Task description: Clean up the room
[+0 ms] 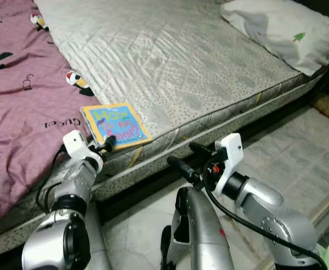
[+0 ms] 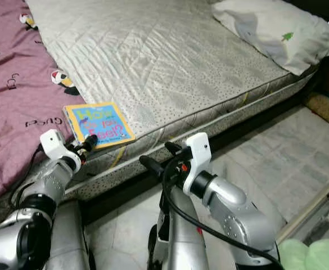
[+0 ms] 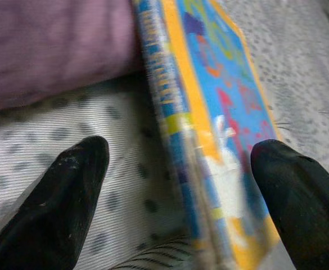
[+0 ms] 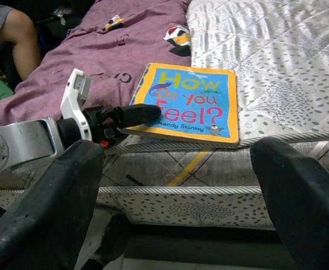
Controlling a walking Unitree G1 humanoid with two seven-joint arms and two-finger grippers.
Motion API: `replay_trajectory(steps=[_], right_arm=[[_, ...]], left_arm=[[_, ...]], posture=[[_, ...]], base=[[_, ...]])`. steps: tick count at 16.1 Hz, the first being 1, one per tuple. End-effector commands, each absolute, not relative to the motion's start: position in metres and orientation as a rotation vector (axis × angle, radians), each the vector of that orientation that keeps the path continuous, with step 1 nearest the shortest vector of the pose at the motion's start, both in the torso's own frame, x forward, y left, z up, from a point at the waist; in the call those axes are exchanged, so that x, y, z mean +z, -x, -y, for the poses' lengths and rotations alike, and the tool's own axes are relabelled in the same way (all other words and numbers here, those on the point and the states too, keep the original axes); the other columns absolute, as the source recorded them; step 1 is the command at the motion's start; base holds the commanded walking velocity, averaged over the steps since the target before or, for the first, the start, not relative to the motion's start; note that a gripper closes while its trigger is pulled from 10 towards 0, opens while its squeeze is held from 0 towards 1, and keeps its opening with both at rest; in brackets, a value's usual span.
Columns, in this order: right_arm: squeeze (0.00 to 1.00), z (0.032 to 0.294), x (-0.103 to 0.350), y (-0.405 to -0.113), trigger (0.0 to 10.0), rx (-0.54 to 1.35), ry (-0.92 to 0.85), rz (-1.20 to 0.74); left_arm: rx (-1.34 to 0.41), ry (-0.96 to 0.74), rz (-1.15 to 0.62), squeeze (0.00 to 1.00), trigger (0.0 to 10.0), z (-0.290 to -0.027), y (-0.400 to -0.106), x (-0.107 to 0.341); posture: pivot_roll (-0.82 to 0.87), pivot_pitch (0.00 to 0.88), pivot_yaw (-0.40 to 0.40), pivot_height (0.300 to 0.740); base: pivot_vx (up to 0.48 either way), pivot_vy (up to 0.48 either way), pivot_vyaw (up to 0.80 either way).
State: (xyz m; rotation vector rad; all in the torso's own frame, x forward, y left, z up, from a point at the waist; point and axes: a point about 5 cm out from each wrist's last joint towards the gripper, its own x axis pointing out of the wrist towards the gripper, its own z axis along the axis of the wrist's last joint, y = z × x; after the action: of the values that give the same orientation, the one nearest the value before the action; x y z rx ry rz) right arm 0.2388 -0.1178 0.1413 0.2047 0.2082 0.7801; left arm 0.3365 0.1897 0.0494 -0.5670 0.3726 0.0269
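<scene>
Here the book's (image 3: 209, 124) cover blurs between the left gripper's (image 3: 181, 185) parted fingers (image 3: 68, 191).

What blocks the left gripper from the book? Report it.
Nothing visible does. The left gripper is open at the near edge of the book, with one finger above the cover and the other beside the spine over the mattress.

The left wrist view blurs the book (image 3: 209, 124), whose cover lettering is unreadable and far end cut off
</scene>
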Motion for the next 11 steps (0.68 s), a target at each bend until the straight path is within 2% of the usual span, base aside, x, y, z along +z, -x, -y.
replay_trajectory(steps=[1, 2, 3, 4, 11], right_arm=[[0.0, 0.1247, 0.1419, -0.2377, 10.0, 0.766, -0.177, -0.222], [0.0, 0.1217, 0.1451, -0.2366, 10.0, 0.817, -0.202, -0.231], [0.0, 0.1197, 0.1464, -0.2339, 10.0, 0.867, -0.217, -0.245], [0.0, 0.1188, 0.147, -0.2326, 10.0, 0.892, -0.224, -0.252], [0.0, 0.1199, 0.1434, -0.2349, 10.0, 0.889, -0.185, -0.264]], left_arm=[[-0.015, 0.592, -0.393, 0.0, 10.0, -0.1832, -0.3381, 0.0491], [-0.045, 0.603, -0.404, 0.0, 9.1, -0.1803, -0.3401, 0.0501], [-0.057, 0.622, -0.402, 0.0, 3.2, -0.1795, -0.3414, 0.0513], [-0.065, 0.627, -0.405, 0.0, 0.0, -0.1791, -0.3421, 0.052], [-0.085, 0.735, -0.398, 0.0, 0.0, -0.1837, -0.3459, 0.0572]], posture=[[-0.17, 0.075, -0.101, 0.488], [-0.18, 0.068, -0.101, 0.488], [-0.18, 0.066, -0.101, 0.488], [-0.18, 0.063, -0.101, 0.488], [-0.18, 0.048, -0.101, 0.488]], base=[[0.0, 0.0, 0.0], [0.0, 0.0, 0.0], [0.0, 0.0, 0.0], [0.0, 0.0, 0.0], [0.0, 0.0, 0.0]])
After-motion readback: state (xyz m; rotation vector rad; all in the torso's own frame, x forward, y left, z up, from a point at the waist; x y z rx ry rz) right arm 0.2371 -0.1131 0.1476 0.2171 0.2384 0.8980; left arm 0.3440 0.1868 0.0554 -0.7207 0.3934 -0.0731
